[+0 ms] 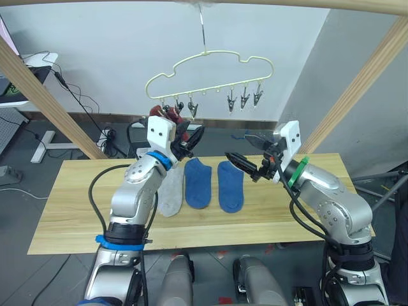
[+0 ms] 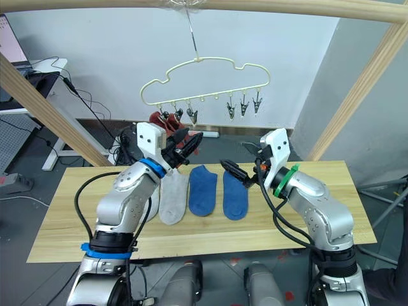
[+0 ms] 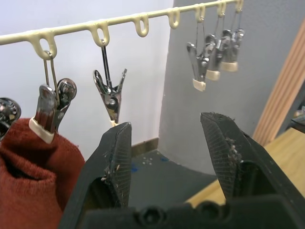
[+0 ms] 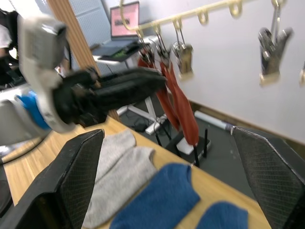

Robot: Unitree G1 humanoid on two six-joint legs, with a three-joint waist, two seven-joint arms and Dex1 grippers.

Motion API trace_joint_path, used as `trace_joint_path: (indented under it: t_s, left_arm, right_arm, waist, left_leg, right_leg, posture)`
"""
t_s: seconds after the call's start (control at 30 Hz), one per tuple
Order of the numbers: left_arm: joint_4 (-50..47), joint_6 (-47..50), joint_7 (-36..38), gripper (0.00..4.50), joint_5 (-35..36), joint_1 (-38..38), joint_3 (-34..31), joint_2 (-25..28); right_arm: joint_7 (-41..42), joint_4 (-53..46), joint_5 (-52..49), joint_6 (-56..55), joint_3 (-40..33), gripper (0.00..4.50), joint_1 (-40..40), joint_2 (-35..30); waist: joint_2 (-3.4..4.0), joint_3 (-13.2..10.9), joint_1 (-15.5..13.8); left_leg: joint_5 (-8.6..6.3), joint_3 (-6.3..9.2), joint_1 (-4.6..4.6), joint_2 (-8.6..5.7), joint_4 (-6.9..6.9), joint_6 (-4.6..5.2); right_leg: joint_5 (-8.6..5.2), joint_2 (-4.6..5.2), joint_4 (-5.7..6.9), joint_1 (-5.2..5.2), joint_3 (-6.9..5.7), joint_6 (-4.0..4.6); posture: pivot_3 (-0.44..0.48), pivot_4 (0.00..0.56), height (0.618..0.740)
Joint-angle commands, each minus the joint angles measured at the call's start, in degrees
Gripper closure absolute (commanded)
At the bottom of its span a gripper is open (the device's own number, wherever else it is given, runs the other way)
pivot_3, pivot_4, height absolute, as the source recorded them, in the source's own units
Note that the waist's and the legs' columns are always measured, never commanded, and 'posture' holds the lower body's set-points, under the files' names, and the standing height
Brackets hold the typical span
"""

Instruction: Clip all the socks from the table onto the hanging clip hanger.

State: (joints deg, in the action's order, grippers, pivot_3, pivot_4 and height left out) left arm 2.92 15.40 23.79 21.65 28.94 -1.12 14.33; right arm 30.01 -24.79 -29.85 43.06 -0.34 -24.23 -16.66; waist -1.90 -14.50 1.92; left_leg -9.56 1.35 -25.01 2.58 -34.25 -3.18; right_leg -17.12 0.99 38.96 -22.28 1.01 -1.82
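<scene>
- Left gripper (image 1: 191, 137) raised just under the clip hanger (image 1: 210, 70), fingers (image 3: 116, 157) spread apart, empty; nearest clip (image 3: 110, 95) hanging free just ahead.
- Two rust red socks (image 4: 174, 98) already pinned on the leftmost clips, dangling behind that gripper.
- Light grey socks (image 2: 173, 196) flat on the table (image 1: 70, 210), leftmost of the row, partly overlapped by the left arm; second grey one seen in the right wrist view.
- Two blue socks (image 1: 213, 185) flat side by side at mid table, just right of the grey.
- Right gripper (image 1: 243, 167) hovering above the right blue sock, jaws wide apart, holding nothing.
- Three spare clips (image 1: 245, 97) bunched at the hanger's right end.
- Handling judged: soft, light, floppy fabric; no weight, no breakage risk, likely to sag and fold once lifted.
- Best taken by a pinch at the cuff edge, leaving a free margin for the clip.
- Hanger thin, hung on a hook, likely to swing when pushed; clip spring needing a squeeze from the other gripper.
</scene>
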Motion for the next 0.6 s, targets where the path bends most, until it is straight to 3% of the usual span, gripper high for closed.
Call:
trace_joint_path:
  t_s: [0.03, 0.6]
  left_arm:
    - [2.8, -5.8, -0.8, 1.99, -3.0, 1.9, -0.1, -1.8]
    - [11.9, -13.8, -3.8, 1.99, -6.4, 7.3, -3.5, -4.9]
  right_arm:
    - [0.3, -3.7, -3.9, -0.2, -1.9, 0.0, -2.1, 0.1]
    - [-2.4, -4.1, -9.6, 0.8, -3.3, 0.0, -3.7, -1.2]
  waist:
    - [0.0, 0.0, -0.1]
    - [-0.01, 0.0, 0.0]
  left_leg:
    - [0.0, 0.01, -0.01, 0.0, -0.02, 0.0]
    - [0.0, 0.01, -0.02, 0.0, -0.05, 0.01]
  right_leg:
    - [0.0, 0.0, 0.0, 0.0, -0.01, 0.0]
    - [0.0, 0.0, 0.02, 0.0, -0.02, 0.0]
  posture:
    - [-0.066, 0.233, 0.74]
    - [-0.081, 0.251, 0.74]
